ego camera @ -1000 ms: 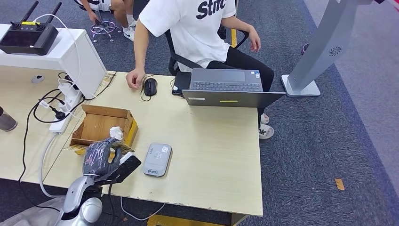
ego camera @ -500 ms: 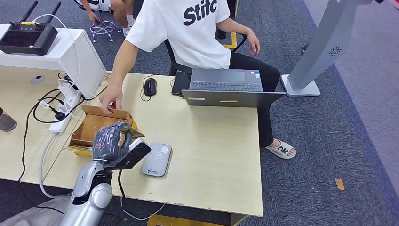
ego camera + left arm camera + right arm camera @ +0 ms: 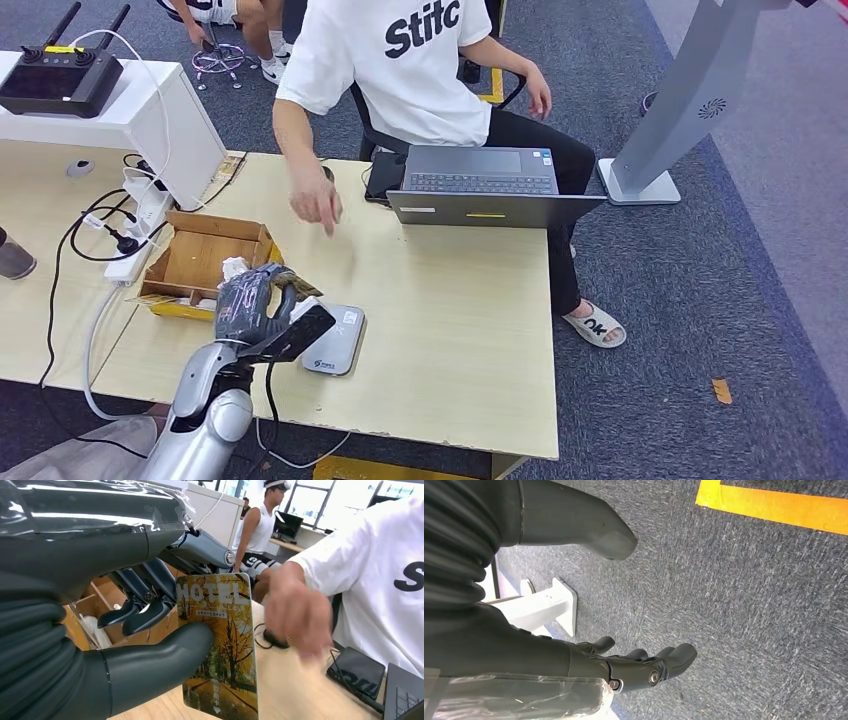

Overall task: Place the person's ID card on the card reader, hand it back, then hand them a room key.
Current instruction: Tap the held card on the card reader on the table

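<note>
**Room key held up for the guest**

The robot's left hand (image 3: 255,300) pinches a glossy hotel key card with an autumn tree picture (image 3: 220,645) between its thick thumb and darker fingers, upright above the pale wooden worktop (image 3: 450,330). It is raised near the flat grey card reader (image 3: 335,338), probably so that the person can take it easily. The person's hand (image 3: 318,205) hovers over the worktop, well apart from the card, blurred. The open brown cardboard box (image 3: 205,262) beside the left hand probably stores the keys. The right hand (image 3: 644,665) hangs over the blue carpet floor (image 3: 749,605), fingers apart and loosely bent, holding nothing.
</note>
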### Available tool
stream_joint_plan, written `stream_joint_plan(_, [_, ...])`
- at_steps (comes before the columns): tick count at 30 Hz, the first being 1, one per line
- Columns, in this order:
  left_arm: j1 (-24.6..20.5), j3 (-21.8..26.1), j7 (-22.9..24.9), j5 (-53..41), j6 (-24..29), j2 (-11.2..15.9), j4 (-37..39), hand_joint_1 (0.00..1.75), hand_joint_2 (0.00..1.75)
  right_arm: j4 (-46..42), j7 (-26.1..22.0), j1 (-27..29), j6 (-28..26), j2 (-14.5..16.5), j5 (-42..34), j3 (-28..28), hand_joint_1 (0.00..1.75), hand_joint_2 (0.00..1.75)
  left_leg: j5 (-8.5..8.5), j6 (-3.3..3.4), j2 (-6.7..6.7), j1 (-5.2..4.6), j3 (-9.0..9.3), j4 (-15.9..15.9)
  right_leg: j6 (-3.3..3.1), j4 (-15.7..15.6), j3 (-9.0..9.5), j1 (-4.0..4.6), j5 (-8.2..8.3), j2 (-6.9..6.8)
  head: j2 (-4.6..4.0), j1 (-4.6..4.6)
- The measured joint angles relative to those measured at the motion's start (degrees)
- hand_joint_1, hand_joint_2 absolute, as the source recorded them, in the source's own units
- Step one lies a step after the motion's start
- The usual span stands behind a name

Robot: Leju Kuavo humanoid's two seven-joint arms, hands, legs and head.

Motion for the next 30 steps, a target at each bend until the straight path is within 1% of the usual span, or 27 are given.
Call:
stream_joint_plan(18, [0.2, -0.1, 0.1, 0.3, 0.3, 0.0, 2.6, 1.75, 1.75, 0.0, 0.2, 0.0, 0.1, 0.2, 0.1, 0.6, 0.0, 1.75, 0.0, 0.0, 0.0, 0.0, -0.01, 0.0, 0.0, 0.0, 0.0, 0.0, 0.0, 0.0, 0.0, 0.01])
stream_joint_plan(30, [0.8, -0.1, 0.2, 0.3, 1.4, -0.8, 5.8, 1.75, 1.75, 0.0, 0.4, 0.0, 0.4, 0.2, 0.2, 0.6, 0.0, 1.75, 0.0, 0.0, -0.01, 0.0, -0.02, 0.0, 0.0, 0.0, 0.0, 0.0, 0.0, -0.01, 0.0, 0.01])
